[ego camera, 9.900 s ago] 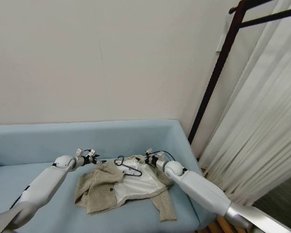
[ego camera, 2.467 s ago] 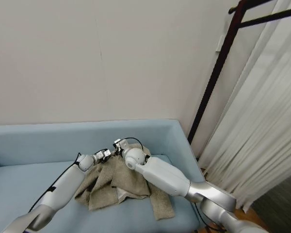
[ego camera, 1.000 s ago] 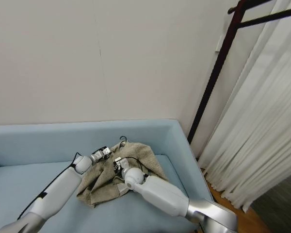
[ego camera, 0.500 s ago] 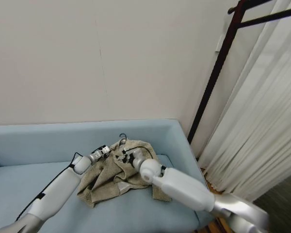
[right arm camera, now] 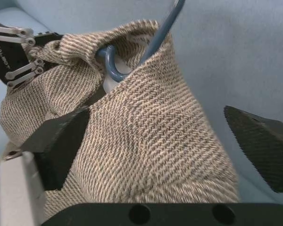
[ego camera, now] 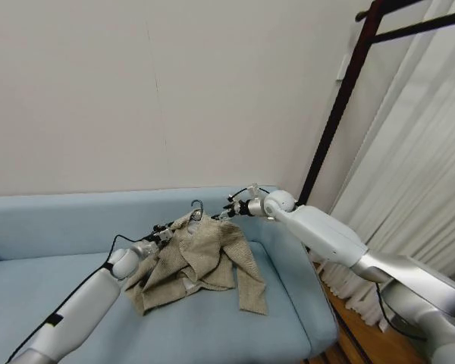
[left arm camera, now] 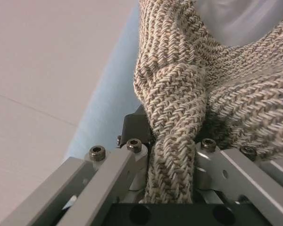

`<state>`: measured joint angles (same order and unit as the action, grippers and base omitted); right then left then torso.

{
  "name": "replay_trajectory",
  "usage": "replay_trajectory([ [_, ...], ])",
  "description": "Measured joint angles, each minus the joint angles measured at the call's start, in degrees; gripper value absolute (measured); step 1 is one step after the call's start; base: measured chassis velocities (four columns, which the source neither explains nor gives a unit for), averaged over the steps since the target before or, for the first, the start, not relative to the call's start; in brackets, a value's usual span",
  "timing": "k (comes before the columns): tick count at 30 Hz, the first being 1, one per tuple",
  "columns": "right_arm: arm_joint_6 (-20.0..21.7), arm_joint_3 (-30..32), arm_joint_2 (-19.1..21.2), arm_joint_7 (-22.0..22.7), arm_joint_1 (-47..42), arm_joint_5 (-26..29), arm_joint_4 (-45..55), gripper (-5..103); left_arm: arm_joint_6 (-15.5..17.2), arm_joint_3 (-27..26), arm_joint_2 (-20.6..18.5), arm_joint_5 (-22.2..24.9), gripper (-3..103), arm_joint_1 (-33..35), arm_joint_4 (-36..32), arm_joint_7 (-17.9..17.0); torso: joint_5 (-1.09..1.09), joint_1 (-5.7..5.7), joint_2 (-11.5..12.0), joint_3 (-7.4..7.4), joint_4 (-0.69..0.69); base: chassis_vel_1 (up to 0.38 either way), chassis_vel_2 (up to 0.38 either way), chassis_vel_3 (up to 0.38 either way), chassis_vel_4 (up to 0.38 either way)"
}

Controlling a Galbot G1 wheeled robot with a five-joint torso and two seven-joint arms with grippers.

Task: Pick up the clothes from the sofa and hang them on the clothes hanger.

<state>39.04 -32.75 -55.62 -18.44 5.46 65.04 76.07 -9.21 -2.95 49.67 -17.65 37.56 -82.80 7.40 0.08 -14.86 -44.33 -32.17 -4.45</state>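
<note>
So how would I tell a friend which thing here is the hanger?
Find the pale blue sofa against the wall. Toward its right end is a beige knitted cardigan, with the left gripper shut on the knit beside the collar and the right gripper open at the other side. The hanger is the thin blue wire hook poking up from the collar, the only hard, curved thing amid soft knit.

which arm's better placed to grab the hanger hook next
Probably right: the right gripper sits open beside the hanger hook, on the side of the rack. The left gripper is clamped on the cardigan.
</note>
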Motion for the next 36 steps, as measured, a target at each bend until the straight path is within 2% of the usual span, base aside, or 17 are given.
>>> replay_trajectory([
  [2, 0.80, -0.19, -0.11, 1.41, 0.01, 1.62, 0.22, 89, -0.93, -0.09, 0.01, -0.27, 12, 0.06, -0.14, -0.44, 0.00, 0.00, 0.00, 0.00, 0.00, 0.000, 0.000, 0.000, 0.000],
  [6, 2.35, -0.44, 0.91, 3.44, -0.67, 3.30, 0.62, 75, -4.35, -0.35, -0.37, -1.09, 12, 0.12, -1.52, -2.03, 0.01, 0.00, 0.00, 0.00, 0.02, 0.000, 0.000, 0.000, 0.000],
  [11, 2.81, -0.87, 3.72, 2.80, -0.72, 3.35, 2.04, 74, -6.05, -0.09, -0.98, -1.60, 12, -0.74, -1.59, -2.33, 0.01, 0.00, 0.00, 0.00, -0.06, 0.000, 0.000, 0.000, 0.000],
  [15, 2.90, -1.57, 4.74, 2.37, -0.26, 4.38, 2.72, 71, -6.88, -0.09, -1.38, -1.66, 12, -0.94, -1.46, -2.83, 0.01, 0.01, 0.00, 0.00, -0.03, 0.000, 0.000, 0.000, 0.000],
  [18, 2.91, -2.39, 5.33, 2.31, -0.08, 5.89, 3.45, 56, -7.05, -0.09, -1.43, -1.79, 12, -1.14, -1.29, -3.02, 0.00, 0.00, 0.00, 0.00, 0.01, 0.000, 0.000, 0.000, 0.000],
  [19, 2.91, -2.39, 5.33, 2.31, -0.08, 5.89, 3.45, 56, -7.05, -0.09, -1.43, -1.79, 12, -1.14, -1.29, -3.02, 0.00, 0.00, 0.00, 0.00, 0.01, 0.000, 0.000, 0.000, 0.000],
  [21, 2.92, -2.49, 5.35, 2.42, -0.08, 6.46, 3.74, 44, -7.24, 0.03, -1.24, -2.12, 12, -1.30, -1.08, -3.04, 0.01, 0.01, 0.00, 0.00, 0.01, 0.000, 0.000, 0.000, 0.000],
  [24, 2.92, -2.49, 5.27, 2.61, -0.08, 7.02, 4.01, 39, -7.57, 0.30, -0.93, -2.58, 12, -1.52, -0.71, -3.05, 0.01, 0.01, 0.00, 0.00, -0.01, 0.000, 0.000, 0.000, 0.000],
  [28, 2.92, -2.41, 5.16, 2.58, -0.07, 7.50, 4.41, 20, -7.72, 0.66, -0.23, -3.22, 12, -1.99, -0.05, -3.06, 0.00, 0.01, 0.00, 0.00, -0.01, 0.000, 0.000, 0.000, 0.000],
  [36, 2.80, -1.98, 6.50, 2.75, -0.43, 7.79, 6.51, 18, -7.76, 0.62, -0.10, -4.32, 12, -2.08, 0.02, -3.05, 0.00, 0.00, -0.01, 0.00, -0.01, 0.000, 0.000, 0.000, 0.000],
])
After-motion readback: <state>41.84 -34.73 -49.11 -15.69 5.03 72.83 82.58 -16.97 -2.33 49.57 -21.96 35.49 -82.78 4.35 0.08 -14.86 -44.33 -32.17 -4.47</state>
